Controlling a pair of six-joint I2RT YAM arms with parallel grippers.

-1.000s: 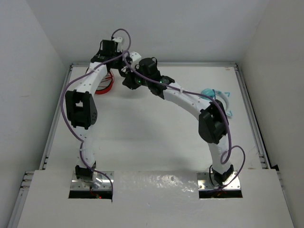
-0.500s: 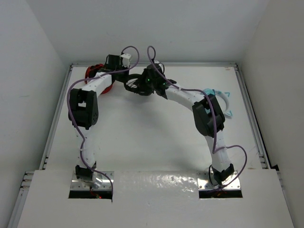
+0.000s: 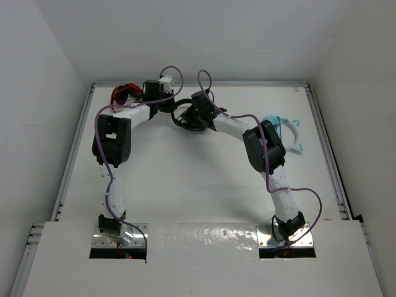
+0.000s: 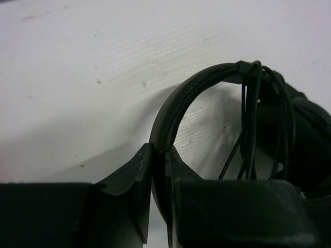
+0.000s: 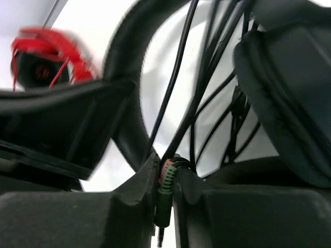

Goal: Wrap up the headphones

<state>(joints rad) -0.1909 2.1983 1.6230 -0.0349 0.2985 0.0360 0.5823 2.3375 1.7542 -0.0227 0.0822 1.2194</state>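
The black headphones [image 3: 183, 115] lie at the back of the table between both grippers. In the left wrist view my left gripper [image 4: 159, 155] is shut on the thin black headband [image 4: 178, 106]; the dark cable [image 4: 251, 119] hangs in loops over the band beside an earcup [image 4: 305, 139]. In the right wrist view my right gripper [image 5: 166, 170] is shut on the cable's plug end [image 5: 165, 194], green and red strain reliefs showing between the fingers. Cable strands [image 5: 207, 88] run up past an earcup [image 5: 289, 98]. In the top view the left gripper [image 3: 168, 105] and right gripper [image 3: 189, 119] sit close together.
Red headphones [image 3: 124, 93] lie at the back left corner, also in the right wrist view [image 5: 44, 54]. Teal headphones with a white cat-ear band [image 3: 288, 133] lie at the right, partly behind the right arm. White walls enclose the table on three sides.
Both arms have lowered and drawn toward the table's back centre. The left arm swung right. The right gripper moved slightly right with the cable.
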